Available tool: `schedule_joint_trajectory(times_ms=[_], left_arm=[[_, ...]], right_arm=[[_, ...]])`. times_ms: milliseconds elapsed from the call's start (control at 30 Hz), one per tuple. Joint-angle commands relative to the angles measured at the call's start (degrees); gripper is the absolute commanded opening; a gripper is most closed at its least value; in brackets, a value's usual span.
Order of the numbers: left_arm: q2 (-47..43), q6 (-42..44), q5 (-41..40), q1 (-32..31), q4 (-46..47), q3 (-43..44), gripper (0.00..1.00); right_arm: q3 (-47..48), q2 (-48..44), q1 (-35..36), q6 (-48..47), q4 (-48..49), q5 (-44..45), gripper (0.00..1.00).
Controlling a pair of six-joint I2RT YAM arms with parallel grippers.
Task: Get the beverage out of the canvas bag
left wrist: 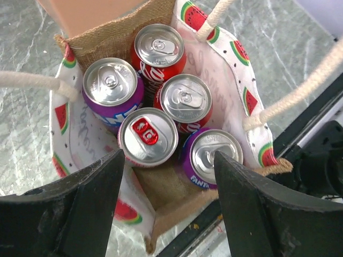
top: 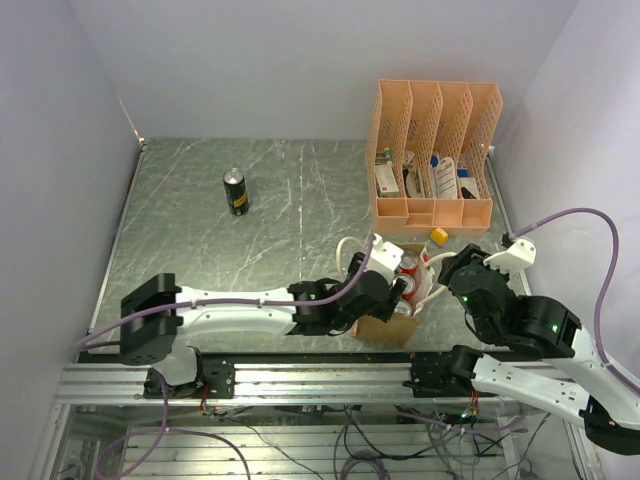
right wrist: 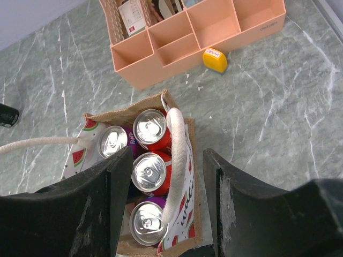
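The tan canvas bag (top: pixel 385 328) with white rope handles stands open at the near edge, between the two arms. In the left wrist view the bag (left wrist: pixel 115 35) holds several upright cans: two red ones (left wrist: pixel 159 48), two purple Fanta ones (left wrist: pixel 111 85) and one with a red tab (left wrist: pixel 147 136). My left gripper (left wrist: pixel 168 171) is open and empty, just above the bag's near side. My right gripper (right wrist: pixel 167 176) is open and empty to the right of the bag (right wrist: pixel 123 113).
A peach perforated file organizer (top: pixel 435 150) with small packets stands behind the bag, also in the right wrist view (right wrist: pixel 198 32). A small yellow object (top: pixel 438 236) lies before it. A black can (top: pixel 235 190) stands alone at the far left of the marble table.
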Motion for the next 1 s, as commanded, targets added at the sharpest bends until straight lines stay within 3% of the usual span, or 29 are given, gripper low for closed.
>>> schedule_joint_trajectory(times_ms=[0,133,600,967], left_arm=[[4.8,2.1,-3.6,-0.1,-3.3,5.7,0.80],[7.2,2.9,-3.1,-0.5,-3.0,6.2,0.85],[14.6,1.1,-11.9,-2.2,-12.7,11.9,0.88],[10.9,1.0,-8.3,-2.3,-9.4,10.9,0.91]], right_arm=[[-0.3,-1.3,0.2,0.8,-0.1,1.0,0.55],[-0.3,-1.5,0.3,0.7,0.1,1.0,0.55],[-0.4,-0.2,0.2,0.1,0.6,1.0,0.55],[-0.4,-0.4,0.2,-0.1,0.8,1.0,0.55]])
